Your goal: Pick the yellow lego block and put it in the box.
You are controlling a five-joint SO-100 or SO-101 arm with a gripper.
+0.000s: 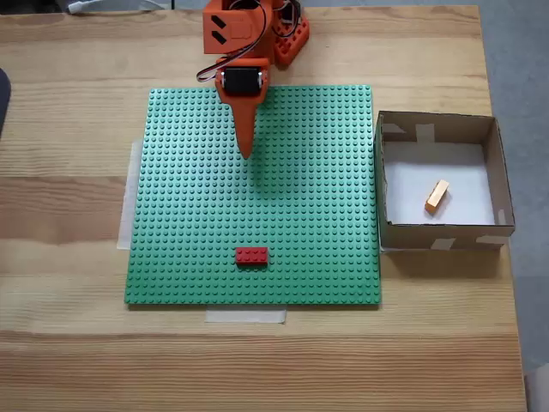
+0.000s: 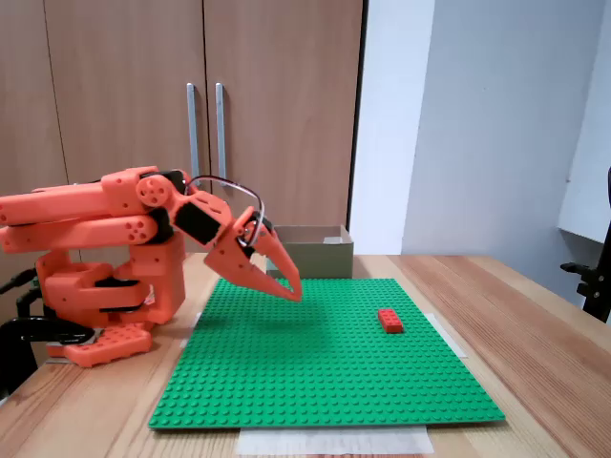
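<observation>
Yellow lego block (image 1: 437, 196) inside the box (image 1: 495, 172), on the white bottom, lying tilted, a little front of centre, clear of the walls in the top-down fixed view. Box on the worktop (image 1: 69, 112), just beside the right edge of the green baseplate (image 1: 300, 215) there; in the side-on fixed view seen behind the plate's far edge (image 2: 315, 250). Tool (image 1: 247, 153) empty, fingers together, narrow, tip pointing down over the upper-middle of the baseplate; in the side-on view (image 2: 294, 294) hanging above the studs near the plate's far side, not touching. Orange arm folded back over its base (image 2: 95, 305) at the worktop's edge. Red brick (image 1: 251, 255) on the baseplate near the front edge, well apart from tool and box; same brick (image 2: 389, 321) right of the tool in the side-on view. Pale tape strips (image 1: 245, 316) under the plate's edges.
</observation>
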